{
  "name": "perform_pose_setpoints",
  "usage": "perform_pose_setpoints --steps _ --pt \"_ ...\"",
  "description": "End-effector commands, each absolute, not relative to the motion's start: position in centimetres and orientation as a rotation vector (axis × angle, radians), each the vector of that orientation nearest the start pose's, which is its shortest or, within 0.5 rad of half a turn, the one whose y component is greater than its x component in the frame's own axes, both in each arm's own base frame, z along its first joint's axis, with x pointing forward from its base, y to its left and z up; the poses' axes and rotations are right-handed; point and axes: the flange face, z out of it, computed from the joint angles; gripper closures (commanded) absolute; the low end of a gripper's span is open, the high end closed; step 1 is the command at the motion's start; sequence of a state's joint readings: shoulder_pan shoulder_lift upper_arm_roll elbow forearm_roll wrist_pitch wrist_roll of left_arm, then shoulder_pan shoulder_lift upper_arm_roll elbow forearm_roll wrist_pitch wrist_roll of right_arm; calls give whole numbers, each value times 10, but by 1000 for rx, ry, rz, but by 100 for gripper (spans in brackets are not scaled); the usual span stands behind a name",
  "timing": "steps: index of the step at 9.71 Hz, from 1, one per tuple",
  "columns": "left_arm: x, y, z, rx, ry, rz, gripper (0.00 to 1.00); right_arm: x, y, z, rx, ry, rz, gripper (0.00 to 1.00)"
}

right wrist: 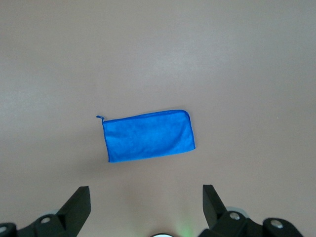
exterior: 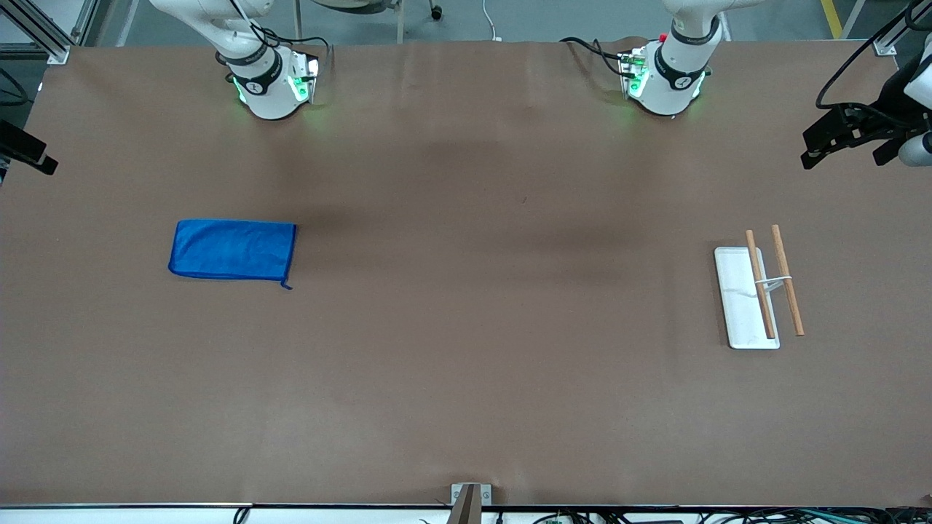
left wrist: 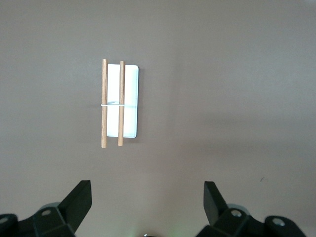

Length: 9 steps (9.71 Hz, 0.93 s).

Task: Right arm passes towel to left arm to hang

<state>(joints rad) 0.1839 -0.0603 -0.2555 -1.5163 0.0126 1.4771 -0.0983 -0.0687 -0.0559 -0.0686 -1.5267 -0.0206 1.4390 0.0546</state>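
The blue towel [exterior: 233,249] lies flat on the brown table toward the right arm's end, with its small loop at one corner. It also shows in the right wrist view [right wrist: 148,136]. My right gripper [right wrist: 145,195] hangs high over the table near the towel, open and empty. My left gripper [left wrist: 147,190] hangs high over the table near the rack, open and empty. The rack [exterior: 744,306] is a white base plate carrying two wooden rods [exterior: 759,284], toward the left arm's end. It also shows in the left wrist view [left wrist: 129,101]. Both grippers show in the front view.
The right arm's base [exterior: 269,80] and the left arm's base [exterior: 666,73] stand along the table's back edge. My left gripper juts in at the left arm's end, and my right gripper [exterior: 25,149] at the right arm's end. A metal bracket [exterior: 466,498] sits at the front edge.
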Motion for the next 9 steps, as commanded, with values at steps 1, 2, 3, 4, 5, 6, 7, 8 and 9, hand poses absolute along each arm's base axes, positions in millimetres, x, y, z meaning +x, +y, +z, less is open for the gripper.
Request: perform_pose_setpoints --steps 1,2,3,4,5,6,7,8,9 --pt "529 -42 659 -3103 -16 28 0 510 -75 665 -3129 297 34 0" --pt "529 -43 657 -3103 -14 31 0 510 -74 665 -3129 294 34 0" --pt "530 -42 656 -3104 -11 35 0 510 -74 665 -3129 294 34 0" --pt "534 -42 653 -3107 -11 40 0 510 -75 665 -3129 297 34 0" --pt "538 -43 648 -3109 -8 45 0 510 -75 665 -3129 297 34 0" --pt "540 -43 645 -3111 -5 47 0 510 -75 665 -3129 297 34 0" --pt "540 -43 644 -3111 -5 49 0 510 -75 665 -3129 297 34 0" --pt "540 -44 644 -3111 -3 49 0 510 -75 665 -3129 297 34 0" --pt "540 -44 644 -3111 -3 49 0 510 -75 665 -3129 297 34 0"
